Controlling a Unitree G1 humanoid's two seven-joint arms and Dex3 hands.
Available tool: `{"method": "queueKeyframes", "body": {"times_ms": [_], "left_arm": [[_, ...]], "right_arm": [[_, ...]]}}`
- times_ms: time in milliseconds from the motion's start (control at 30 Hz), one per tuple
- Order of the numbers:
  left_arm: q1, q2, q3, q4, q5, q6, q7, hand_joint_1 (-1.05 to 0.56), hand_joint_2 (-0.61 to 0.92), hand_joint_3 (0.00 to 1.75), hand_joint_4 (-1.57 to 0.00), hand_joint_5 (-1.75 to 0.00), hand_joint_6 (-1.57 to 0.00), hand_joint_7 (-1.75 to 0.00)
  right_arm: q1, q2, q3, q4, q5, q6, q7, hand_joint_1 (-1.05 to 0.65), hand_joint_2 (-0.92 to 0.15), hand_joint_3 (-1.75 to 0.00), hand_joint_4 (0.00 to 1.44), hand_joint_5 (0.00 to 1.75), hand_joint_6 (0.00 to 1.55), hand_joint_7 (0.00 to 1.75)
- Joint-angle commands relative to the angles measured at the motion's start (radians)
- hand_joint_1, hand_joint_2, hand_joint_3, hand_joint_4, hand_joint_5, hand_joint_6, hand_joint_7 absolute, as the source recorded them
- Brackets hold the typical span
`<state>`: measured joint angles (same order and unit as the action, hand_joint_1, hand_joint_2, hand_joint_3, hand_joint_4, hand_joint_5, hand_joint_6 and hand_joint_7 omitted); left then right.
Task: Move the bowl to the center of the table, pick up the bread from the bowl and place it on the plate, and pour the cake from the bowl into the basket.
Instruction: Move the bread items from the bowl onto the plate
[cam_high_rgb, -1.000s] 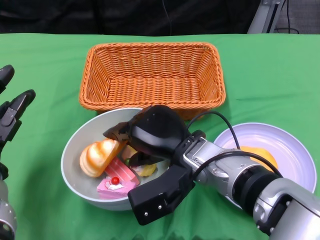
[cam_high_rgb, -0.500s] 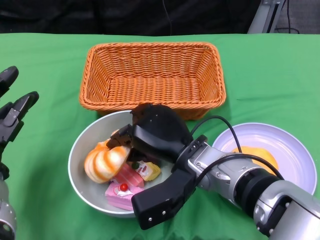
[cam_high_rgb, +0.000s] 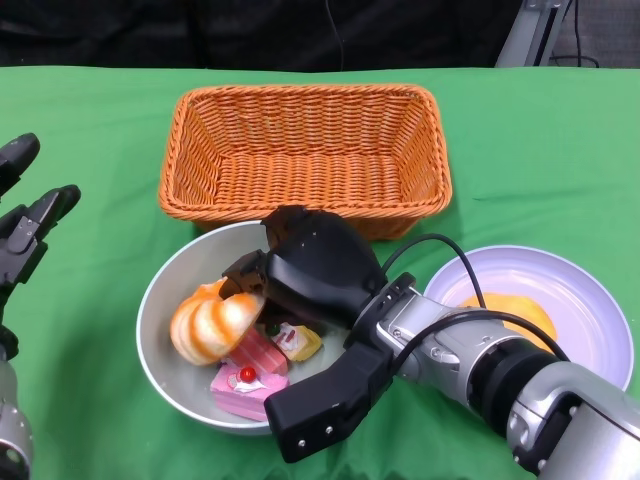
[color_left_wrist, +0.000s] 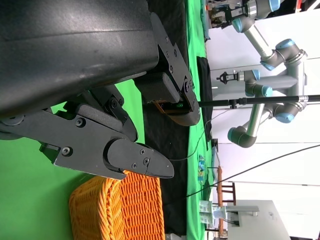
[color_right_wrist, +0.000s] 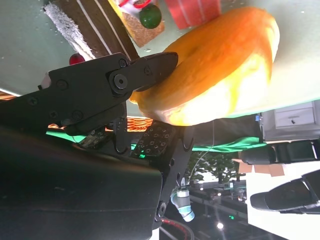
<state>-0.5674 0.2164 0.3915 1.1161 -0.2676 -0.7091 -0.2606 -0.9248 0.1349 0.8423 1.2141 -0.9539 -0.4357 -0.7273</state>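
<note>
Your right hand (cam_high_rgb: 300, 270) is pinching the bread (cam_high_rgb: 212, 324) inside the bowl (cam_high_rgb: 160, 300); beside the bowl, the plate (cam_high_rgb: 580, 300) is waiting, and the cake (cam_high_rgb: 245, 385) is not yet poured.

right hand (color_right_wrist: 150, 100) has its black fingers (color_right_wrist: 115, 82) clamped on the orange bread (color_right_wrist: 220, 70), with cake (color_right_wrist: 145, 17) pieces just beside it in the bowl (color_right_wrist: 30, 55).
</note>
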Motion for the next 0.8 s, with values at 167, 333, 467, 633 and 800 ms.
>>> {"method": "queueKeyframes", "body": {"times_ms": [167,333,467,633,800], "left_arm": [[0.000,0.023,0.000,0.005,0.014,-0.020,0.006,-0.40,0.92,0.13,-1.01,-0.02,-0.83,-0.01],[0.000,0.024,-0.001,0.003,0.018,-0.014,0.004,-0.41,0.92,0.12,-1.00,-0.01,-0.83,-0.01],[0.001,0.026,-0.005,0.003,0.023,-0.011,0.005,-0.43,0.92,0.11,-1.00,-0.01,-0.83,0.00],[-0.001,0.027,-0.005,0.005,0.029,-0.008,-0.001,-0.43,0.92,0.10,-1.01,-0.01,-0.82,0.00],[-0.003,0.025,-0.011,0.002,0.031,0.003,-0.006,-0.43,0.92,0.10,-1.01,-0.01,-0.82,0.00]], "right_arm": [[0.021,-0.016,-0.039,0.009,0.040,-0.069,-0.043,-0.29,-0.91,-0.01,0.77,1.31,1.10,0.26],[0.025,-0.038,-0.061,0.001,0.056,-0.123,-0.066,-0.25,-0.92,-0.04,0.68,1.58,0.93,0.68],[0.028,-0.058,-0.079,-0.012,0.065,-0.154,-0.074,-0.24,-0.92,-0.07,0.66,1.57,0.86,0.77],[0.037,-0.087,-0.108,-0.046,0.088,-0.205,-0.055,-0.25,-0.92,-0.01,0.72,1.39,0.94,0.54],[0.054,-0.114,-0.143,-0.093,0.117,-0.240,-0.031,-0.23,-0.92,-0.04,0.75,1.32,0.99,0.44]]}}
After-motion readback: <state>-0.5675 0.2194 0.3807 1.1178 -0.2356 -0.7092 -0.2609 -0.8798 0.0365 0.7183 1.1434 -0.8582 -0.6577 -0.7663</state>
